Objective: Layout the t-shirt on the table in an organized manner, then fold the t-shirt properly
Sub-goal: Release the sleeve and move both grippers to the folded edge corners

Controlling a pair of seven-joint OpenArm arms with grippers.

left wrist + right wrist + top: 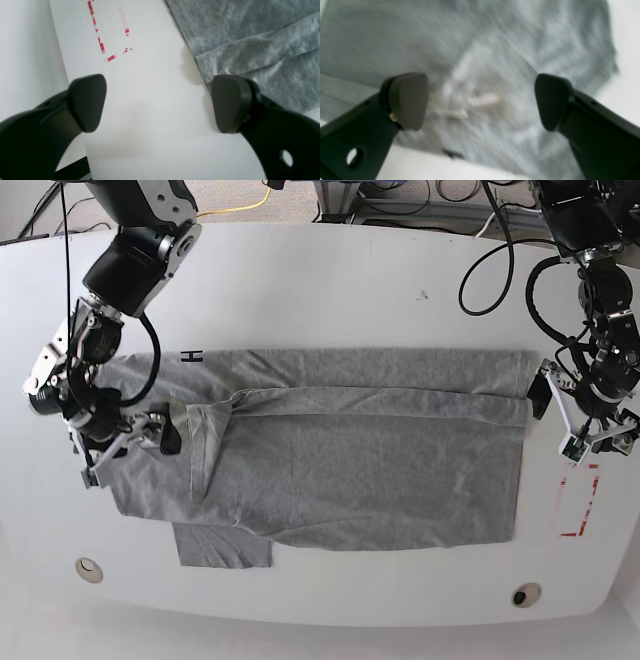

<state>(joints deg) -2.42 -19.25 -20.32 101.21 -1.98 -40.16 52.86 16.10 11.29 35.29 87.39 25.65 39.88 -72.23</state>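
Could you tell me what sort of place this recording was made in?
Probably a robotics lab bench: a heather-grey cotton t-shirt lies on a large white smooth table bearing a red tape rectangle, two black robot arms work at its sides, and loose black cables trail behind.

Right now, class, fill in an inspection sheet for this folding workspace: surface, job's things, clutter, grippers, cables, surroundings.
Surface: white table, red tape rectangle near one end, two round grommets.
Job's things: grey t-shirt lying partly folded, one long edge turned over, a sleeve sticking out at the near side.
Clutter: nothing seen.
Grippers: left gripper open over bare table beside the shirt's edge; right gripper open above the shirt, holding nothing.
Cables: black cables looping over the far table edge.
Surroundings: floor with more wiring beyond the table.
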